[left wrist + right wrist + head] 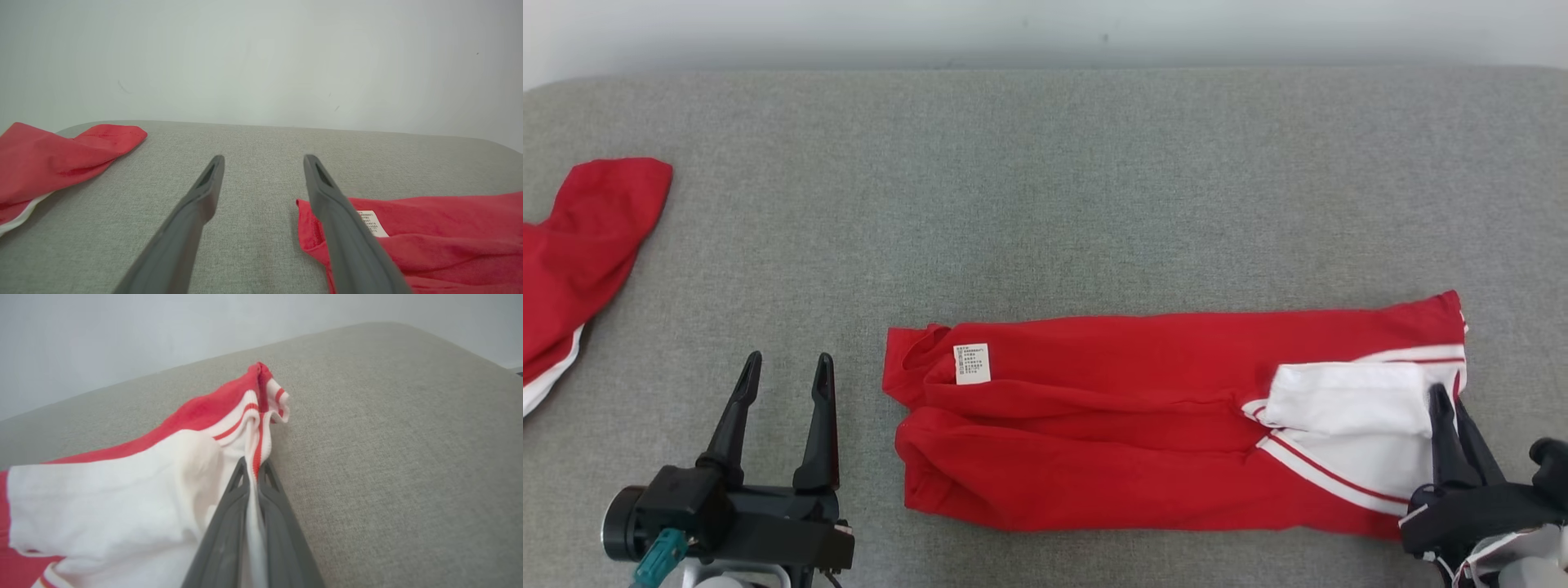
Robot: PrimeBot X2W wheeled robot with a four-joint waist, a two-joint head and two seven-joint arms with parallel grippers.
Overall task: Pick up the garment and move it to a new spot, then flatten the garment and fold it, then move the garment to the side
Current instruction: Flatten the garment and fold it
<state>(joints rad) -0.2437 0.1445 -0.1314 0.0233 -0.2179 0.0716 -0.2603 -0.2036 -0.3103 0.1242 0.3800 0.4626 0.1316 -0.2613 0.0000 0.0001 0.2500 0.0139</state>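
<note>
Right hand [1444, 400] clamped on the white hem of the folded red garment [1111, 425].
Left hand [789, 359] sits at 7 o'clock, jaws apart, holding nothing; the garment lies flat from 6 to 4 o'clock on the grey tabletop [1045, 180], near the front edge; another red cloth [580, 253] lies at 9 o'clock.

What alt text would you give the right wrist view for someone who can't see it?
The right gripper is shut on the white, red-striped edge of the red garment, which lies on a grey padded table. A pale wall stands behind.
</note>
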